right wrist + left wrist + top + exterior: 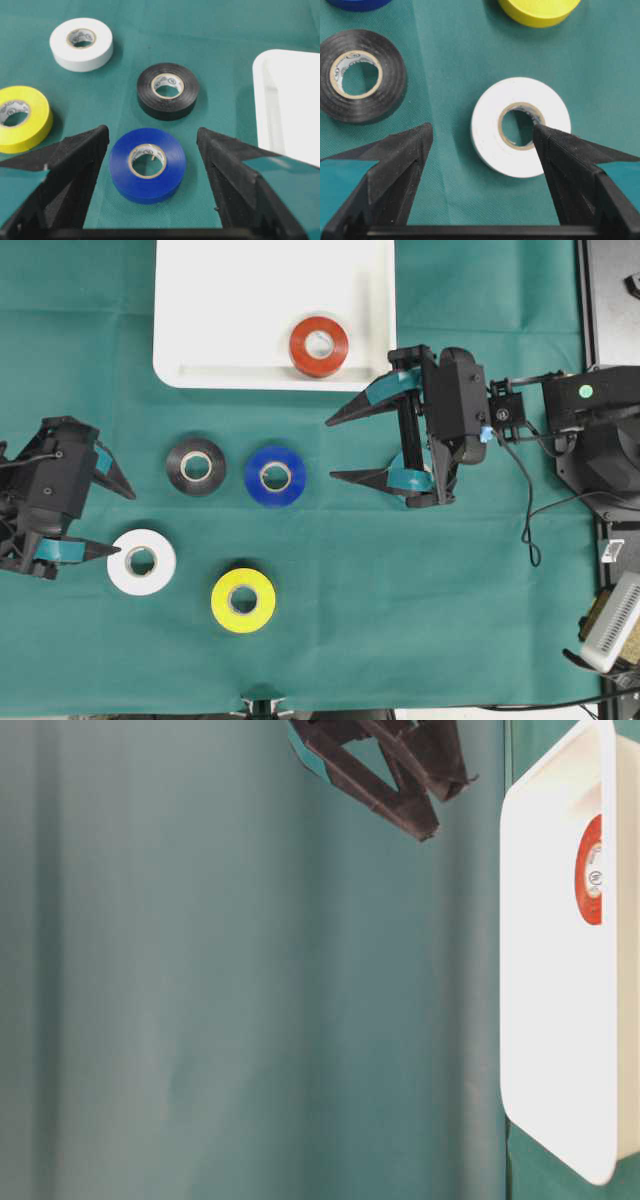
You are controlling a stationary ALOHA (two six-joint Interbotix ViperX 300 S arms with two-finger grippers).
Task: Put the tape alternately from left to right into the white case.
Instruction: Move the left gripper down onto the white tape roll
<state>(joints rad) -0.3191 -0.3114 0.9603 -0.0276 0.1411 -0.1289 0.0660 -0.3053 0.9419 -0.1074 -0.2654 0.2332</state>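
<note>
No text can be read; the pale cores of the black roll [168,91], the blue roll [147,165] and the red roll [590,870] carry faint print too small to decipher

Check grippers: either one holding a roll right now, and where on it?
Nothing held. Left gripper is open beside the white roll; right gripper is open, empty, off the blue roll.

Left tool [112,520] spread wide, right tool [338,449] spread wide, both empty
</note>
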